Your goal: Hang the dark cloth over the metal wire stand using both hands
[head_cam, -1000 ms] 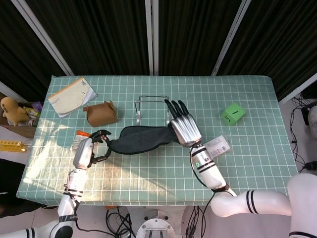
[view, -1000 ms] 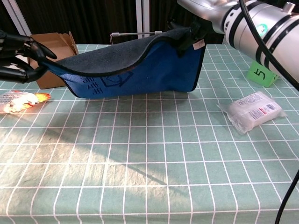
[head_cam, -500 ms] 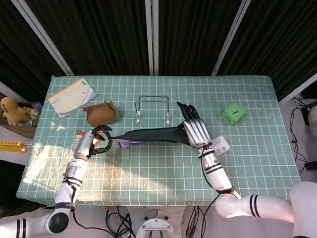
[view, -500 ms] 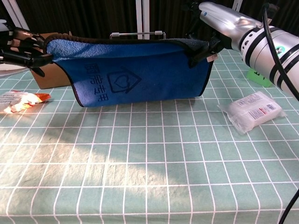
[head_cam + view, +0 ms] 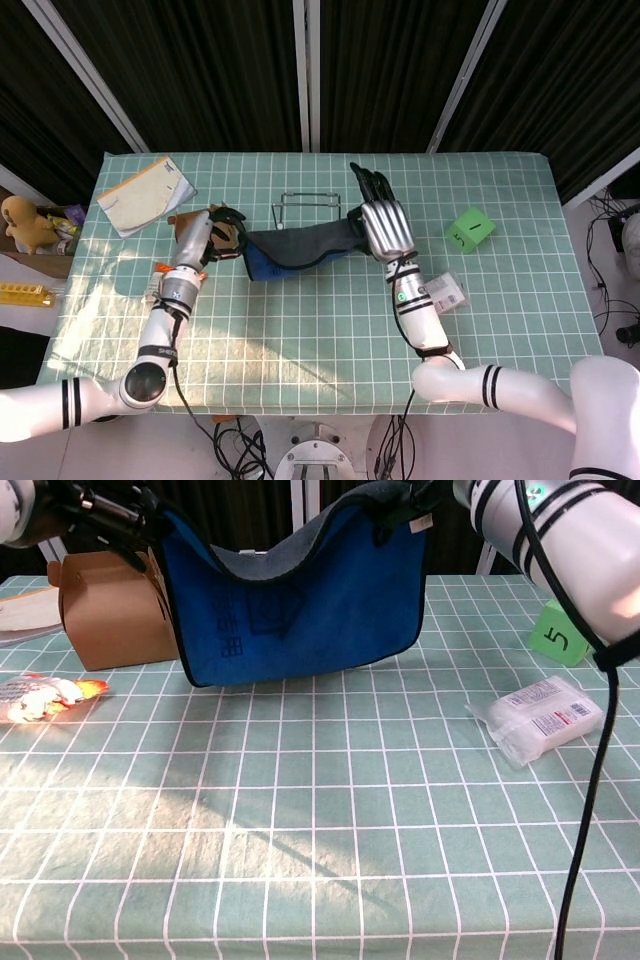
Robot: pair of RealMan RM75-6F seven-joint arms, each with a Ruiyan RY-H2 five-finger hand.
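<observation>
The cloth (image 5: 296, 249) is dark grey on top and blue on its hanging face (image 5: 300, 610). It hangs lifted above the table, sagging in the middle. My left hand (image 5: 222, 230) grips its left corner and my right hand (image 5: 380, 224) holds its right corner. The metal wire stand (image 5: 306, 203) stands just behind the cloth in the head view. In the chest view the cloth hides most of the stand (image 5: 248, 552). At the top edge of the chest view, my left hand (image 5: 100, 502) and my right hand (image 5: 410, 495) show only partly.
A brown cardboard box (image 5: 108, 615) sits at the left, close to my left hand. An open notebook (image 5: 145, 195) lies further back left. An orange snack wrapper (image 5: 45, 697), a white packet (image 5: 543, 717) and a green number cube (image 5: 556, 634) lie around the table.
Both hands have raised the cloth and carried it back toward the stand. The hands came closer together, so the cloth now sags in the middle instead of hanging taut.
</observation>
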